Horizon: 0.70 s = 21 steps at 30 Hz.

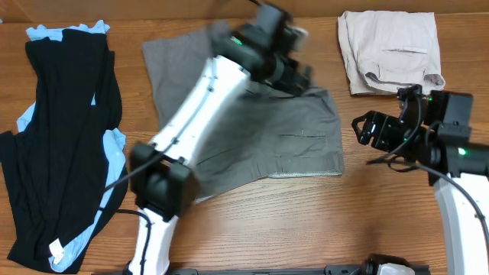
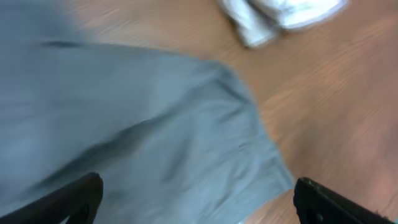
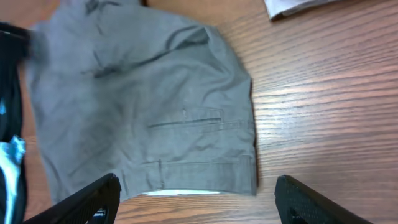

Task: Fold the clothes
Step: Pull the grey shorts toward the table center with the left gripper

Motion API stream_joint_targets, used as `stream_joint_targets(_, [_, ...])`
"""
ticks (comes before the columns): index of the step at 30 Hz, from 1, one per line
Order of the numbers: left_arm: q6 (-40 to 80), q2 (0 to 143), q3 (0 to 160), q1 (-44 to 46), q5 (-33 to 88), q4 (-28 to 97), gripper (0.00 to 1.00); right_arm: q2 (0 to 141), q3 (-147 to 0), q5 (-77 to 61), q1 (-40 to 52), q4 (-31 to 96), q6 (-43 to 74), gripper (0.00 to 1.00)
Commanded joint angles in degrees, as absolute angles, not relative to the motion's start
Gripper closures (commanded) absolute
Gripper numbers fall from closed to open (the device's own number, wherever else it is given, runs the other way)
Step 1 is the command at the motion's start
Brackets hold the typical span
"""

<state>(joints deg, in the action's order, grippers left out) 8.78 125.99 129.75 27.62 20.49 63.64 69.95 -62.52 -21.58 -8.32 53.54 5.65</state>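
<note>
Two arms attend one pair of shorts [image 1: 306, 137], which lies spread across the middle of the table [image 1: 306, 229]; its waistband [image 3: 199, 169] faces the near edge, with a strip of pale lining [image 3: 180, 193] showing under it; of its pockets you can count only one [image 3: 186, 121], a slit, since the left arm covers much of the cloth.

Your left gripper [image 2: 198, 186] hangs over the far part of the shorts, jaws wide and holding nothing; its view is blurred, but no cloth sits between the fingers. Your right gripper [image 3: 198, 183] is released too, empty, and hovers just off the right edge of the shorts. I judge that you are between grasps: one gripper is placed to take the far edge and the other the right side, so a fold can be drawn across.

One pair of beige shorts [image 1: 390, 50] sits at the far right corner, well apart and compact, probably parked out of your way. Two long garments lie at the left, a black one [image 1: 61, 114] over a light-blue one [image 1: 114, 153]; they look set aside as well, so the middle stays free for folding.
</note>
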Motion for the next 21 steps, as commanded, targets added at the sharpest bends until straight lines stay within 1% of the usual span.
stream_joint_targets(1, [4.64,124.01,133.73,21.1,19.51,68.47,0.0,73.38,-63.81,-21.04,-5.72,51.48,3.77,0.17])
stream_joint_targets(6, [-0.4,124.97,133.19,17.63,19.46,73.34,0.0,78.3,-63.81,-21.06,-2.59,48.64,4.32,0.17])
stream_joint_targets(9, [-2.85,126.19,131.76,17.63,17.89,73.34,0.07,80.31,-63.81,-21.06,-1.63,48.03,4.51,0.17])
stream_joint_targets(13, [-3.44,127.94,127.55,17.85,16.95,70.3,0.09,81.14,-63.81,-21.04,-1.56,48.21,4.62,0.17])
stream_joint_targets(15, [-3.42,129.1,125.62,17.98,16.93,68.6,0.12,81.14,-63.81,-21.04,-1.56,48.12,4.62,0.17])
stream_joint_targets(18, [-3.01,131.76,123.7,18.02,16.8,66.43,0.2,81.14,-63.81,-21.04,-1.56,48.07,4.62,0.17])
stream_joint_targets(21, [-2.11,134.65,123.63,18.02,16.05,65.25,0.22,81.14,-63.81,-21.04,-1.56,48.1,4.6,0.17])
